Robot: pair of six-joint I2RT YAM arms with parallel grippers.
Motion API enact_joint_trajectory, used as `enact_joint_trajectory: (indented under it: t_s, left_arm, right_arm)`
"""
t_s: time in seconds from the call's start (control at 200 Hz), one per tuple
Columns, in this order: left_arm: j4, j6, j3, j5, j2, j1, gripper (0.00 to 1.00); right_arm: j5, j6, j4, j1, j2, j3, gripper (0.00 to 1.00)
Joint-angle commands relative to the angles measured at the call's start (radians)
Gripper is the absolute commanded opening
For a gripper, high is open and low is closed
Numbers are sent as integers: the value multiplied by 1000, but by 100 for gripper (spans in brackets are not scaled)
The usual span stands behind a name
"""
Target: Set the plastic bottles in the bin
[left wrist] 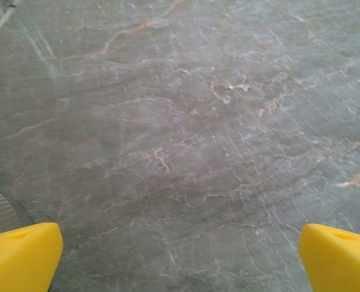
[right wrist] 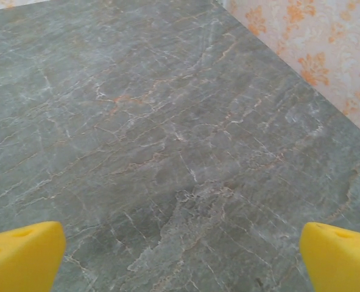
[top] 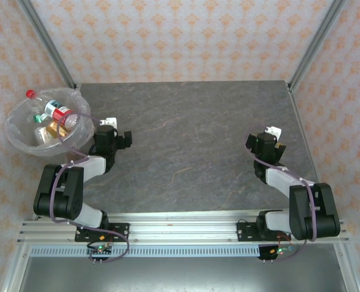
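plastic bottles (top: 56, 113): inside bin (top: 12, 135) | left to do: nothing, likely | left gripper (left wrist: 180, 258): spread, empty, beside bin | right gripper (right wrist: 180, 258): spread, empty, well apart from bin

No text, brand or number can be read anywhere: the red and white labels (top: 60, 113) on the plastic bottles (top: 53, 111) lying in the bin (top: 13, 132) by the tabletop's (top: 192, 146) far left corner are too small to make out.

- Bright, even light on the surface (top: 186, 146); shadows there are faint and soft.
- Small glare on the bin (top: 27, 143), at the surface's left edge.
- Above the surface, the yellow fingertips (left wrist: 18, 255) look sharp.
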Motion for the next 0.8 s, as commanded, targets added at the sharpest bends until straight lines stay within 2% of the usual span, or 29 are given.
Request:
enact_joint_trajectory:
  t_s: [0.0,0.1,0.16,0.21,0.255,0.295,0.335,0.375,0.46,0.5,0.55,0.636,0.796]
  left_arm:
    - [119,-20,-44,-110,-9,3,100]
    - [214,-22,-102,-157,-12,-13,100]
    - [399,5,-167,-136,37,-18,100]
    - [255,-2,-123,-124,8,-18,100]
    - [339,14,-143,-111,30,-21,100]
    - [264,8,-122,-106,13,-21,100]
    - [317,16,-135,-101,26,-21,100]
    - [269,13,-121,-95,15,-20,100]
    - [281,15,-124,-93,19,-20,100]
    - [289,17,-127,-94,22,-20,100]
    - [293,18,-128,-95,22,-21,100]
    - [291,17,-127,-95,21,-20,100]
    - [287,18,-127,-94,20,-20,100]
  right_arm:
    - [-37,-47,136,-4,16,-20,99]
    - [-47,-50,254,-6,31,-55,99]
    - [-56,-51,285,-5,37,-63,99]
    - [-70,-57,310,-6,43,-69,99]
    - [-87,-68,369,-6,58,-89,99]
    - [-93,-69,428,-6,79,-110,99]
    - [-109,-67,491,-9,112,-129,99]
    - [-127,-70,548,-11,149,-140,99]
    - [-149,-84,648,-11,237,-148,99]
    - [-139,-79,636,-11,242,-140,99]
    - [-113,-67,520,-11,220,-102,99]
    - [-43,-33,421,-15,248,-26,99]
    - [-82,-29,428,-32,238,-37,99]
